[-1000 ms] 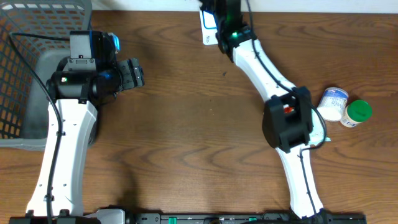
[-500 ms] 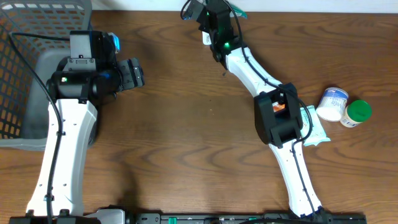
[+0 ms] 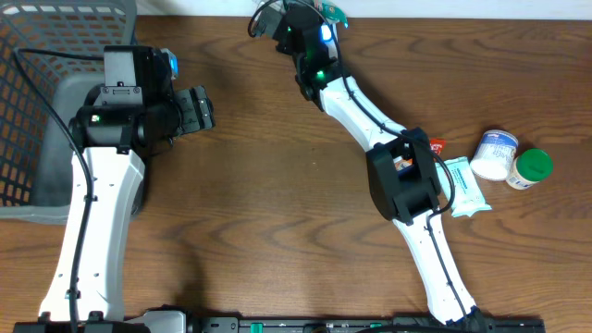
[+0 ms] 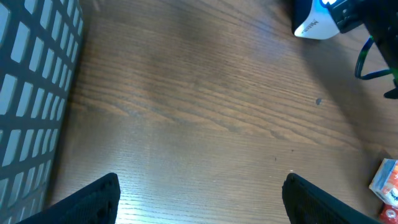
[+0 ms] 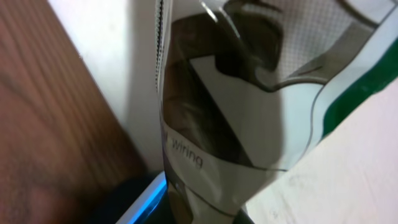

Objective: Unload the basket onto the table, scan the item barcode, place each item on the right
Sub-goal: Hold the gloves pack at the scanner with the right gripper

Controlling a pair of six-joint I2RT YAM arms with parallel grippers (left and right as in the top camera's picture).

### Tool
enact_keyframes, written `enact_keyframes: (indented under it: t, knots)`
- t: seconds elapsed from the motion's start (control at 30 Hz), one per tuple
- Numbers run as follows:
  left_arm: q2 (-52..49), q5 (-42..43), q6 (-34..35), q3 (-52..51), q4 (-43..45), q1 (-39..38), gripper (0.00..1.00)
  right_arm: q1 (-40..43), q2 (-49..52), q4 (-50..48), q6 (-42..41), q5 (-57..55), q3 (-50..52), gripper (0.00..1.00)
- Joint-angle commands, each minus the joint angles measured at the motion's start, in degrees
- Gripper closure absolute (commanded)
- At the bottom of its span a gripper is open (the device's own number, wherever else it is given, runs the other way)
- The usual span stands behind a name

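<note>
a: change noted over the last second?
b: the right arm [image 3: 361,92] has been swung left along the far edge of the table [image 3: 277,203]. its elbow has been drawn off the pouch [image 3: 462,185], which is now uncovered.
a: right gripper [image 3: 314,20]?
b: clamped on the packet [image 5: 236,124]. the packet is held up at the far edge, just above the scanner [image 4: 311,25]; blue light is seen just under it.
a: left gripper [image 4: 200,182]?
b: spread wide, nothing held, parked near the basket [image 3: 28,111].
a: meaning for the task?
b: the packet is judged to be presented to the beam now. whether the barcode is faced to it cannot be told; print is seen, no bars.
</note>
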State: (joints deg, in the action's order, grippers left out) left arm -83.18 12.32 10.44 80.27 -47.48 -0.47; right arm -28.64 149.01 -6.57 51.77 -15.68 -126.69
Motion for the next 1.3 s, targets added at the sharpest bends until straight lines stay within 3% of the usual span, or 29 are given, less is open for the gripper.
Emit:
enact_keyframes:
  t: [0.0, 0.3, 0.7, 1.27]
  knots:
    - [-0.04, 0.11, -0.55, -0.13, 0.02, 0.20, 0.16, -1.81, -0.76, 0.48, -1.40, -8.59, -0.92, 0.99]
    - [-0.04, 0.11, -0.55, -0.13, 0.02, 0.20, 0.16, -3.72, -0.87, 7.32, -1.42, -12.33, -0.92, 0.99]
    - [-0.04, 0.11, -0.55, -0.13, 0.00, 0.20, 0.16, -4.35, -0.87, 6.69, -1.68, -11.65, -0.92, 0.99]
    - [-0.04, 0.11, -0.55, -0.13, 0.02, 0.20, 0.15, -4.37, -1.73, 6.12, -12.52, -11.67, -0.92, 0.99]
